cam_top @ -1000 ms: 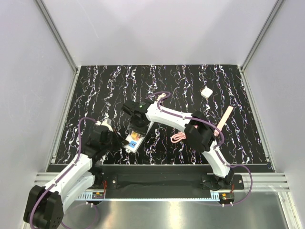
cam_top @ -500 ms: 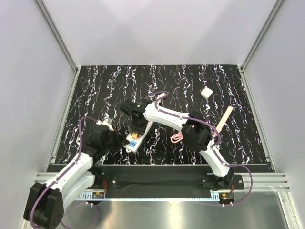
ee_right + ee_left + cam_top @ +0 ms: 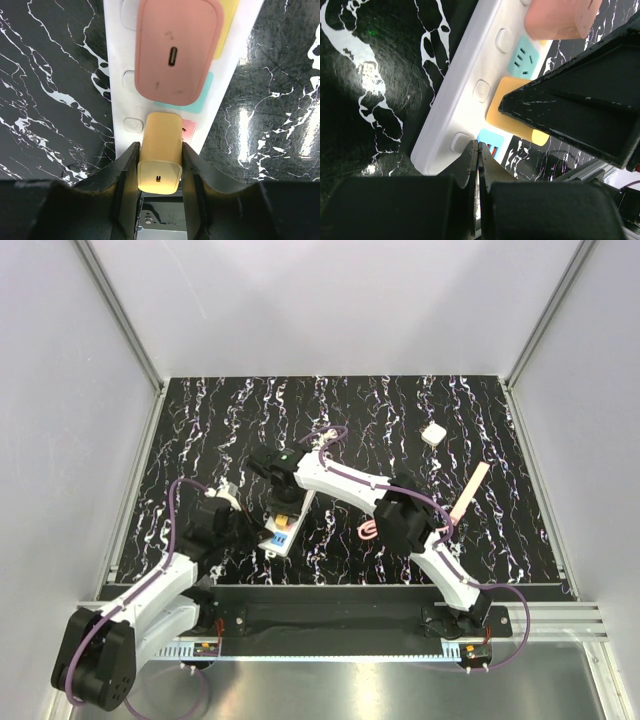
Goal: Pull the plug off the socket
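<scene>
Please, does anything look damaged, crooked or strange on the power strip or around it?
Nothing looks broken or spilled. The socket lies slanted to the table edges, and the pink adapter plugged into it carries a few small dark scuffs on its face. The right gripper has the yellow plug squarely between its jaws.

Light was bright and even from overhead. In the right wrist view, white glare streaked the glossy surface (image 3: 282, 65) right of the socket (image 3: 115, 50); the foreground below it was blurred.
</scene>
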Available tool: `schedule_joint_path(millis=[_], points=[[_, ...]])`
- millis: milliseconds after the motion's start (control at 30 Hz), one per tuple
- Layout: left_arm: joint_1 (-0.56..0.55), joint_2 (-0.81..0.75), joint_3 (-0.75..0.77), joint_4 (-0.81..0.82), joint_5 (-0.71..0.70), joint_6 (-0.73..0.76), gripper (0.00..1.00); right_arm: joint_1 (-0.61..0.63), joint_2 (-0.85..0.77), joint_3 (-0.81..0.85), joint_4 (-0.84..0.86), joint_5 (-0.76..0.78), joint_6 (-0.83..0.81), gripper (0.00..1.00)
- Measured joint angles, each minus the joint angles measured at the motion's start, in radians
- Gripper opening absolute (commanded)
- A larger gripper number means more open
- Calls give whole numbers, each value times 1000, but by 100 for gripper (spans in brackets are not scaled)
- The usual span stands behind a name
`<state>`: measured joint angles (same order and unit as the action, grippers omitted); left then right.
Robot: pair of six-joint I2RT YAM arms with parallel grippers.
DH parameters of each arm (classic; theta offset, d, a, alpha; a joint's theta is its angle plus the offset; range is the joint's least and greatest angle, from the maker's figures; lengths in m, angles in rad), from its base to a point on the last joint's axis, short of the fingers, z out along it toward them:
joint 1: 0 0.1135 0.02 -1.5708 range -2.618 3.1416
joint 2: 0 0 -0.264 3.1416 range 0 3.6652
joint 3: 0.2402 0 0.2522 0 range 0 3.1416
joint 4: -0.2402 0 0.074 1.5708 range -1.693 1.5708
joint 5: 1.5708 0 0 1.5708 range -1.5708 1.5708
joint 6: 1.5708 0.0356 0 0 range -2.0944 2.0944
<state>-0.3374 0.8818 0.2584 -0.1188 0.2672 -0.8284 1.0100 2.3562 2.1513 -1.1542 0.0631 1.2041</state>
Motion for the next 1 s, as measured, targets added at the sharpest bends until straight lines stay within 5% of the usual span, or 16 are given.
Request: schedule_joint_path(millis=[733, 867, 1000], points=[[0, 5, 13, -4, 10, 21, 0, 18, 11, 204, -78, 54, -66, 0], [0, -52, 10, -68, 10, 35, 0, 18, -87, 104, -59, 163, -151, 0], [0, -87, 22, -139, 8, 58, 0, -11, -344, -212, 77, 207, -255, 0]])
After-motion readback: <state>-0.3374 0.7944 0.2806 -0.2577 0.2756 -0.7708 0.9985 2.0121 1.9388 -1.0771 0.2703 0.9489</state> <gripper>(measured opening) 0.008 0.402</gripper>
